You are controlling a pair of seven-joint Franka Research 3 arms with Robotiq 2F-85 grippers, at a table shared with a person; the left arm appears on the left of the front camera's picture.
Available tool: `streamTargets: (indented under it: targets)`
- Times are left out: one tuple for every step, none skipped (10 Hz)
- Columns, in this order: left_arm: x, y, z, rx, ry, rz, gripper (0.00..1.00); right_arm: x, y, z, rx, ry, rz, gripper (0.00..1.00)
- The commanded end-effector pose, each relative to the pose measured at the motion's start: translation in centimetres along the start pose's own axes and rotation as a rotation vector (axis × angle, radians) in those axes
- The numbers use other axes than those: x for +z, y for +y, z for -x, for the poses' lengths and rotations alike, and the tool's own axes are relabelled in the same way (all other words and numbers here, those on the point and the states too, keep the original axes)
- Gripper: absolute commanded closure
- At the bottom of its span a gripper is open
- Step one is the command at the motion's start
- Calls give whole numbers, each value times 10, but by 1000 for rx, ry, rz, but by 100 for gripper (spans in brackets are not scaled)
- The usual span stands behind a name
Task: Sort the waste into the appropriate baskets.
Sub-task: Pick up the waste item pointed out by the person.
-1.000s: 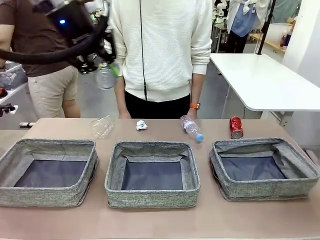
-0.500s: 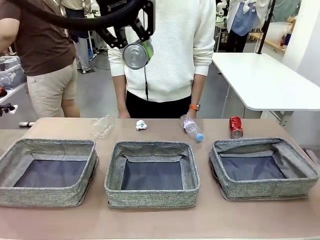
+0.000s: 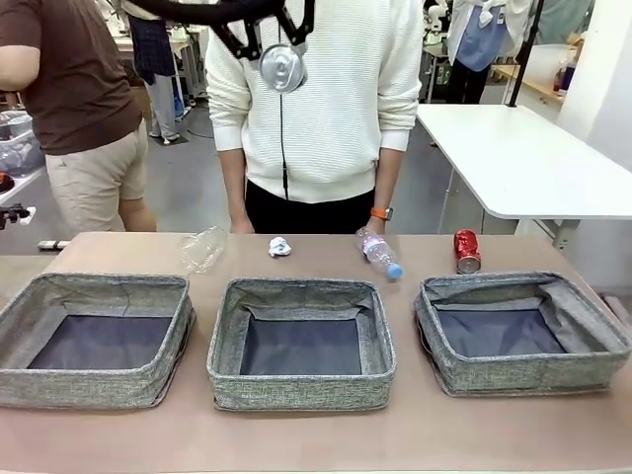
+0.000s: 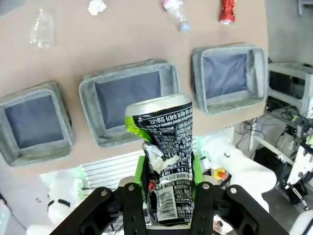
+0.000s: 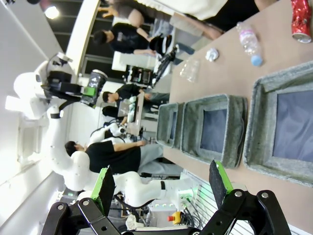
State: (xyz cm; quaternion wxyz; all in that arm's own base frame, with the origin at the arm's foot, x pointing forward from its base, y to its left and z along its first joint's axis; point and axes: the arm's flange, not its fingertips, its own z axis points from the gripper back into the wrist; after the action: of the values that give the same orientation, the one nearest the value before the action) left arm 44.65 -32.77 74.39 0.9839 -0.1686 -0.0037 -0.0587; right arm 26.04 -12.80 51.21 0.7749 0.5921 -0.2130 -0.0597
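Observation:
My left gripper [image 3: 280, 51] hangs high above the table's near side, shut on a dark multicoloured can [image 4: 166, 147] whose silver end [image 3: 283, 68] faces the front camera. Far below it stand three grey baskets: left [image 3: 94, 387], middle [image 3: 301, 391] and right [image 3: 518, 375]. Behind them on the table lie a crushed clear bottle [image 3: 202, 249], a white paper ball [image 3: 279, 247], a pink-labelled bottle [image 3: 377, 252] and a red can [image 3: 466, 252]. My right gripper [image 5: 161, 183] is open and holds nothing, well back from the baskets.
A person in a white sweater [image 3: 316, 99] stands at the far edge, directly behind the raised can. Another person [image 3: 79, 109] stands at far left. A white table [image 3: 523, 158] is off to the right. Bare tabletop [image 3: 316, 439] runs along the near edge.
My left arm has swung up and to the right with the can, from above the table's left side to in front of the person's chest. The litter and baskets have not moved.

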Motion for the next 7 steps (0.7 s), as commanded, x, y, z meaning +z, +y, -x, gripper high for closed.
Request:
streamTargets:
  targets:
    - [12, -10, 6, 2, -39, -6, 60, 0, 2, -3, 25, -10, -25, 0]
    - [0, 0, 0, 0, 0, 0, 60, 0, 2, -3, 25, -10, -25, 0]
    - [0, 0, 0, 0, 0, 0, 60, 0, 2, -3, 25, -10, -25, 0]
    - [0, 0, 0, 0, 0, 0, 60, 0, 2, -3, 25, -10, -25, 0]
    - [0, 0, 0, 0, 0, 0, 60, 0, 2, -3, 25, -10, -25, 0]
    - [0, 0, 0, 0, 0, 0, 60, 0, 2, -3, 25, -10, -25, 0]
    - [0, 0, 0, 0, 0, 0, 60, 0, 2, -3, 25, -10, -25, 0]
